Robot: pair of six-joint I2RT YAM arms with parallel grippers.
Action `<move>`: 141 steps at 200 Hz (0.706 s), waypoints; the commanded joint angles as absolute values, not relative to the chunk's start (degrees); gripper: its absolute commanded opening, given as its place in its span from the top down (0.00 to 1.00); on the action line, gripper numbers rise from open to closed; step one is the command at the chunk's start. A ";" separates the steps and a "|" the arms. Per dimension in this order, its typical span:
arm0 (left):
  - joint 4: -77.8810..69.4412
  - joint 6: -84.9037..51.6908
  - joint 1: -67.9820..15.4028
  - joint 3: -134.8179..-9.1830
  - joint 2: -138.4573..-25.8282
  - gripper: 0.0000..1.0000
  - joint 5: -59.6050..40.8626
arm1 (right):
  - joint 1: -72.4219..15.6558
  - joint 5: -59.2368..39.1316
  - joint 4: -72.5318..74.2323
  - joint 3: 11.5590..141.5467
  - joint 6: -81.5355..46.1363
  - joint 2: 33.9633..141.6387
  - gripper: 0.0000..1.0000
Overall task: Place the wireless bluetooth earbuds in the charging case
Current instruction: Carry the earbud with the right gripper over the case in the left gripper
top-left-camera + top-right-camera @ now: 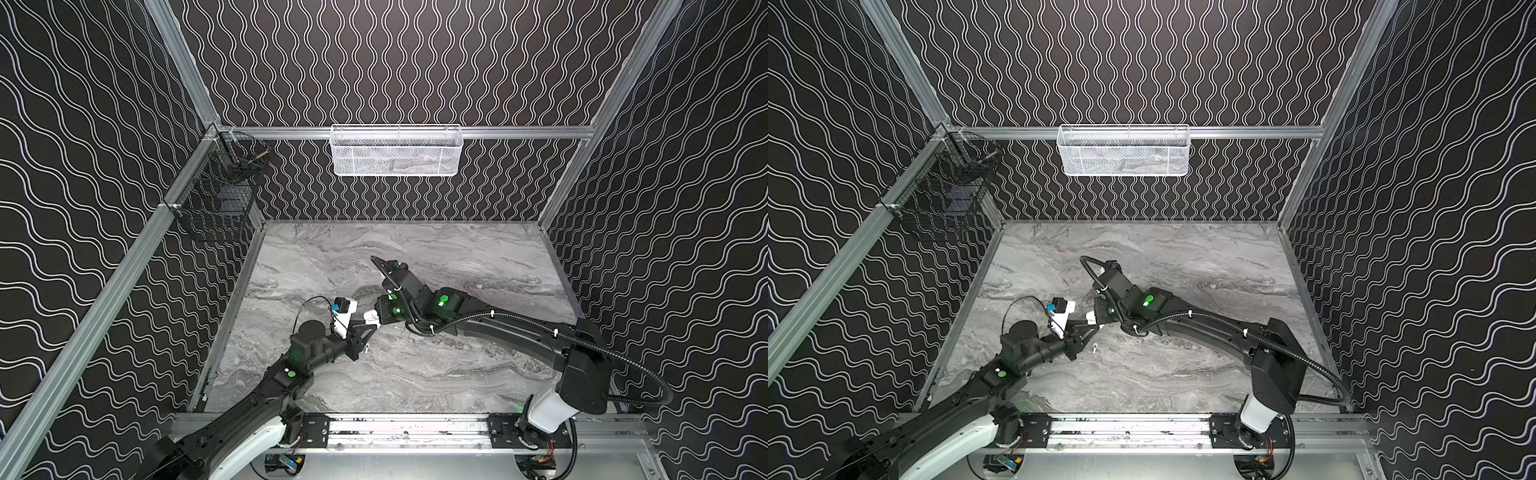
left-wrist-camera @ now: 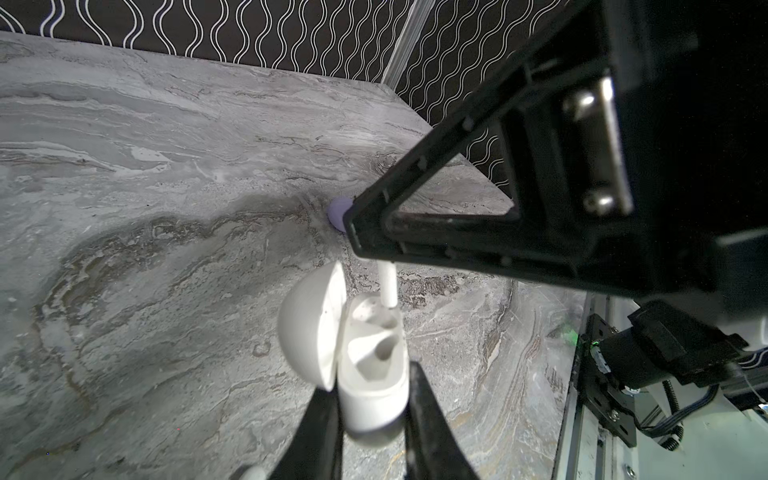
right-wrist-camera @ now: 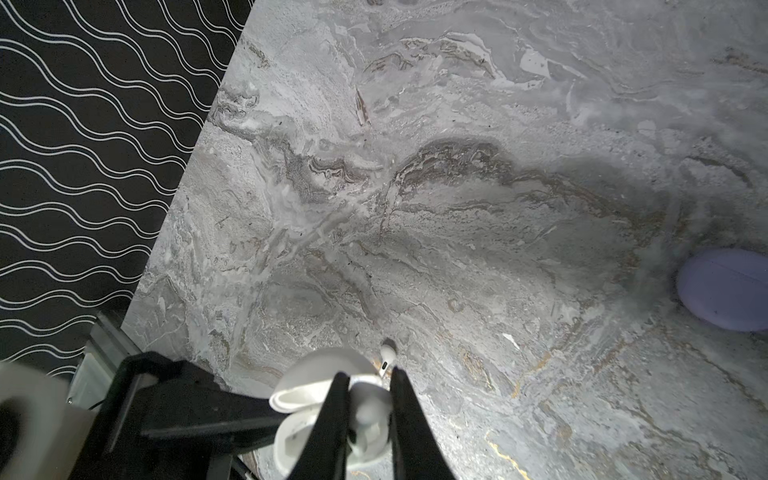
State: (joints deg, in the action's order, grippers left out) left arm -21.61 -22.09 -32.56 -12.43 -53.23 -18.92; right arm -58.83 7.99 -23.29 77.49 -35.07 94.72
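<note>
My left gripper [image 2: 372, 380] is shut on the base of the white charging case [image 2: 374, 399], whose lid [image 2: 307, 324] stands open. In both top views the case [image 1: 371, 318] [image 1: 1091, 318] sits between the two wrists near the table's middle. My right gripper [image 3: 370, 374] is shut on a white earbud [image 3: 368, 411] right above the case. The earbud's stem [image 2: 388, 286] points down, with its tip at the mouth of one slot. The other slot [image 2: 382, 353] is empty. A second white earbud [image 3: 388, 353] [image 1: 1095, 348] lies loose on the table beside the case.
A closed lilac round case [image 3: 725, 291] [image 2: 338, 212] rests on the marble table, partly hidden behind the right gripper in the left wrist view. A white mesh basket [image 1: 395, 151] hangs on the back wall and a black wire basket [image 1: 220, 195] on the left wall.
</note>
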 commanded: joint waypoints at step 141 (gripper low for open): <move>-20.74 -20.71 -32.46 -13.10 -51.51 0.92 -18.46 | -60.14 7.91 -21.80 76.67 -35.79 95.45 0.81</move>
State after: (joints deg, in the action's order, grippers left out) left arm -19.25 -22.04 -32.56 -12.71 -51.90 -18.65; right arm -60.05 7.20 -22.68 76.99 -35.16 95.29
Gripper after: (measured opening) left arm 0.230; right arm 0.188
